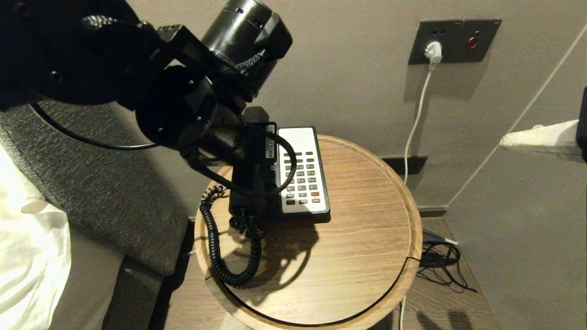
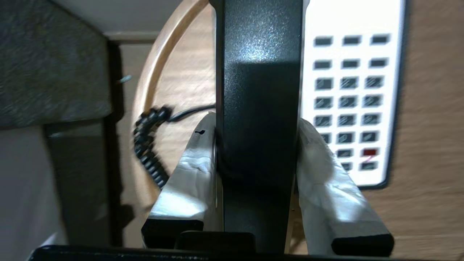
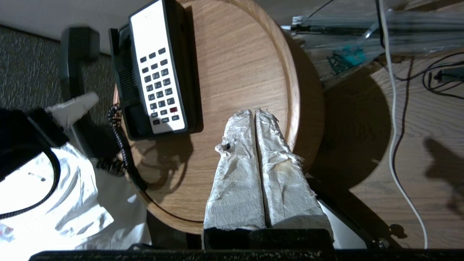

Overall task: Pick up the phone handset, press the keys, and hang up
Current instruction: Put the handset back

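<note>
My right fingers (image 3: 255, 114), pressed together and empty, hover to the right of the round wooden table (image 1: 362, 256). Beyond them, my left fingers (image 2: 197, 159) clamp the phone handset (image 2: 259, 108) by its middle, lifted off the phone base (image 1: 302, 172), its coiled cord (image 1: 218, 247) trailing onto the tabletop. Behind, a wall socket (image 1: 451, 41).

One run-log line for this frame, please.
left gripper: shut on handset, lifted off phone base | right gripper: shut, empty, right of table | keys: already pressed
</note>
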